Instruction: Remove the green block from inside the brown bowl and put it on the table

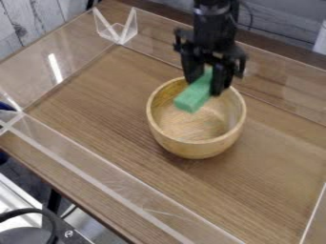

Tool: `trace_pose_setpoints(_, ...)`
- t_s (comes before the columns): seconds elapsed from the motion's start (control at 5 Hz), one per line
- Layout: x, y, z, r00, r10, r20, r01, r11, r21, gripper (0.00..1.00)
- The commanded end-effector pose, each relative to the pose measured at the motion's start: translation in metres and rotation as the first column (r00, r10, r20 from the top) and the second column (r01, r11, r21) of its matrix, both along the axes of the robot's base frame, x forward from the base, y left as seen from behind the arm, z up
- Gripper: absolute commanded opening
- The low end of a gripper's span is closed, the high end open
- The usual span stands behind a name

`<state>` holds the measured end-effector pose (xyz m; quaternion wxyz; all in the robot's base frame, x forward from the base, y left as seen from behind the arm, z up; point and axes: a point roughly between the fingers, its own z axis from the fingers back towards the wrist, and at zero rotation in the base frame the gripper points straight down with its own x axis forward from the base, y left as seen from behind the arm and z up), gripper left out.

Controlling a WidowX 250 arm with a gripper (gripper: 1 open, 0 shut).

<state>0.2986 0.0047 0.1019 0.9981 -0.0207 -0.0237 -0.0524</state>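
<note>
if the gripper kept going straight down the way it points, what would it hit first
Most likely the inside of the round light tan wooden bowl, met first by the matte green block that the black gripper holds; depth is hard to judge here.

Grey wooden planks (23, 23) behind, upper left.

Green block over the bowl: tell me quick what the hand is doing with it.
Hand: closed on the green block, holding it tilted above the brown bowl.
</note>
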Motion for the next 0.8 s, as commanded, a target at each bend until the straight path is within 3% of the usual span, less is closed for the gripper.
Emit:
trace_pose_setpoints(0.0, 0.025, 0.024, 0.034, 0.993, 0.063, 0.102, -0.064, 0.998, 0.003, 0.0)
trace_pose_setpoints(0.2, 0.043, 0.05, 0.029, 0.99, 0.109, 0.094, -0.11, 0.994, 0.007, 0.0)
trace_pose_setpoints(0.6, 0.057, 0.072, -0.004, 0.989, 0.137, 0.061, -0.139, 0.99, 0.029, 0.0)
